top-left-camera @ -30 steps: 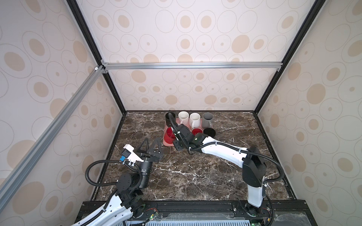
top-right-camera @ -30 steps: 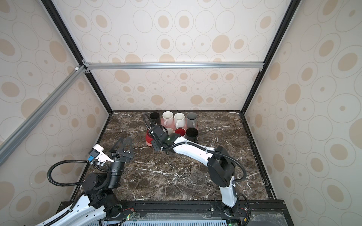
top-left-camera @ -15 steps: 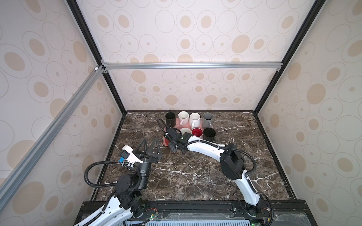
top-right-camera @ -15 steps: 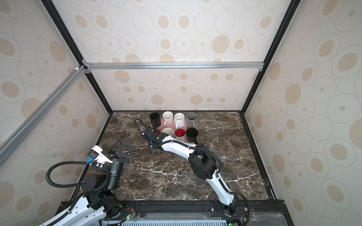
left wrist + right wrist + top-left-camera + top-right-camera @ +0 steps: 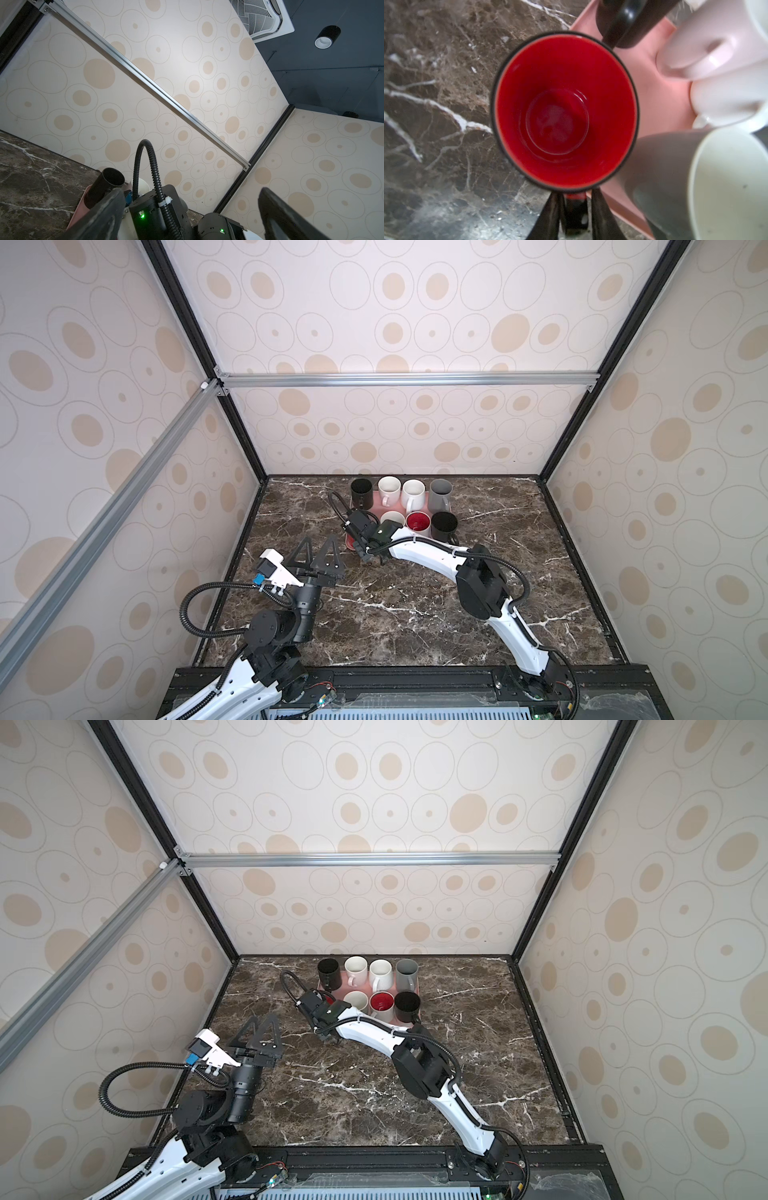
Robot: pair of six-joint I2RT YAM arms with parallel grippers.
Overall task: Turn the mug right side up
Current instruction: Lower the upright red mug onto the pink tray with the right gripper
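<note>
The mug (image 5: 560, 116) is red outside and inside, and it stands mouth up at the front left corner of the pink tray (image 5: 660, 87). Its handle (image 5: 574, 209) lies between the fingers of my right gripper (image 5: 575, 193), with a thin gap on each side, so the jaws are open. In both top views the right gripper (image 5: 371, 558) (image 5: 330, 1038) and its wrist cover almost all of the mug. My left gripper (image 5: 318, 537) (image 5: 262, 1021) (image 5: 191, 197) is open and empty, points upward and stays over the table to the left of the tray.
Several other mugs stand upright on the tray (image 5: 374, 499): black (image 5: 360, 491), two white (image 5: 389, 489) (image 5: 413, 493) and grey (image 5: 440, 493) at the back, then cream (image 5: 392, 517), red-lined (image 5: 417, 522) and black (image 5: 444, 526) in front. Patterned walls enclose the marble table (image 5: 395, 605).
My right arm has brought the mug to the tray's front left corner and its elbow has swung left. Its jaws have just parted from the handle. The left arm has barely moved.
</note>
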